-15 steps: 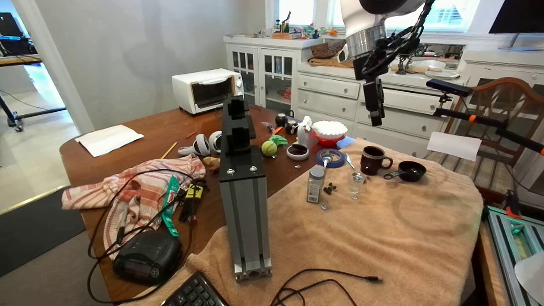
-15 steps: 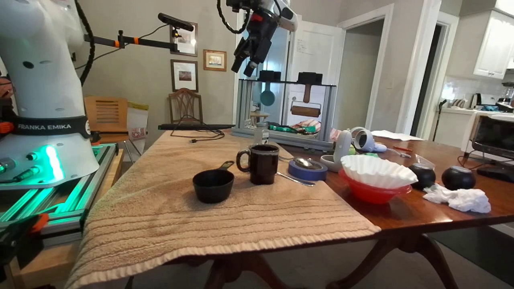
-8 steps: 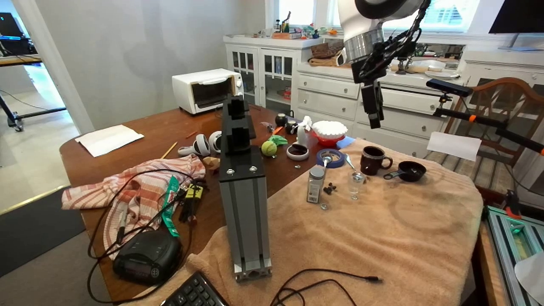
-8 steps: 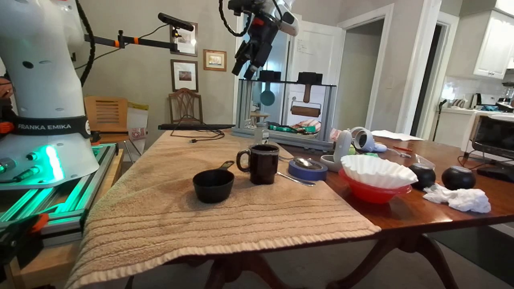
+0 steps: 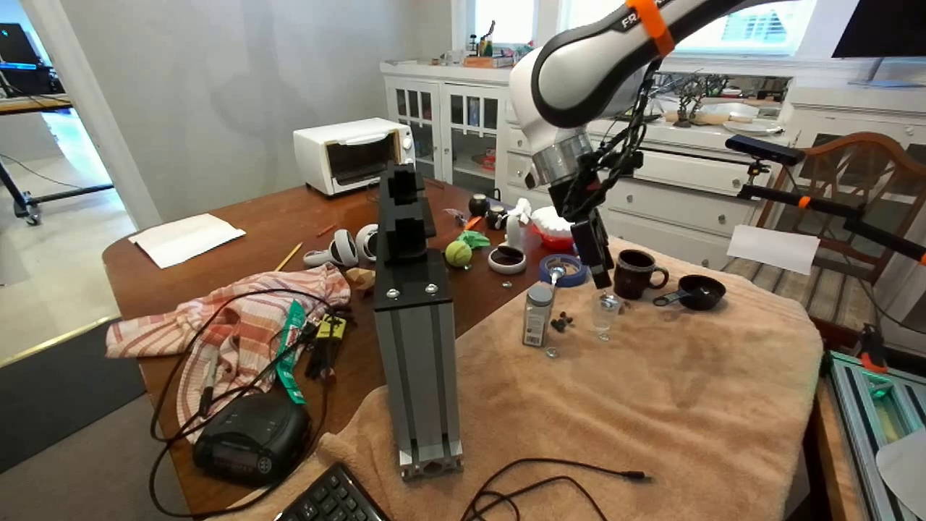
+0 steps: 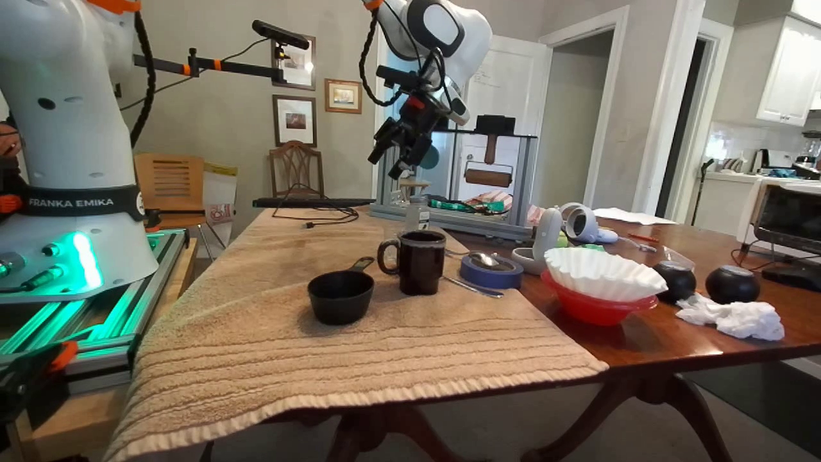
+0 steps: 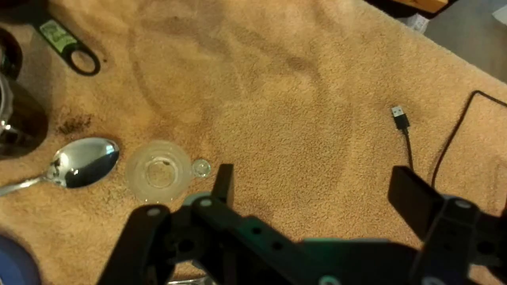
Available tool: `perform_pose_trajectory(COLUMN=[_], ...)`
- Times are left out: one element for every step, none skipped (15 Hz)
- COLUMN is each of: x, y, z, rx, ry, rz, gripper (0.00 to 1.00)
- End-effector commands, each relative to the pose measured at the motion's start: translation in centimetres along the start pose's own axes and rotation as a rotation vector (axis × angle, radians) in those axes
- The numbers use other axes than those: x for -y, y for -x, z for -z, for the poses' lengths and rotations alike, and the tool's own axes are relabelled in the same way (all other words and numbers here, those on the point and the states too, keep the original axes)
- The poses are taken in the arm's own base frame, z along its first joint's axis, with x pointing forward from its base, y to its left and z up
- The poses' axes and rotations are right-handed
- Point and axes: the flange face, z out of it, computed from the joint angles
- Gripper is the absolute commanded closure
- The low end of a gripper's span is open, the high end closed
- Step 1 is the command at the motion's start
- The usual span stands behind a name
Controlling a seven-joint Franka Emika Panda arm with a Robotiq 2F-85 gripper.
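Above and near the glass [image 7: 158, 174], the tool [image 7: 311, 184] hangs parted and empty; the glass sits on a towel [image 7: 277, 118] (probably spread to cushion the surface [image 5: 275, 217]), with a spoon [image 7: 85, 163] beside it, a mug [image 7: 23, 122] farther off.

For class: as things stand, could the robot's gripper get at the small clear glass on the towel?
Probably yes: the gripper is open and empty above the towel, and nothing shows on top of the small clear glass. The spoon beside it may crowd one side.
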Motion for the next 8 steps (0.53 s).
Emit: perform_pose_trajectory(x=[-0.9,-1.2,-1.5,-1.8,-2.0,-2.1,-2.0,-1.9], y=[-1.9,-2.0,-2.2,-2.4,-2.6,-2.7,-3.0,-3.2], z=[-0.5,-0.5,-0.4,-0.2,0.1,0.2,0.3,0.1], rx=[-0.001,-0.011,-0.027,-0.045,-0.069,-0.092,-0.117,-0.141], ry=[0.124,0.166,0.206,0.245,0.282,0.320,0.355,0.387], rz=[0.161,0.195,0.230,0.264,0.298,0.331,0.366,0.404], gripper=[0.00,0.00,0.00,0.00,0.00,0.00,0.00,0.00])
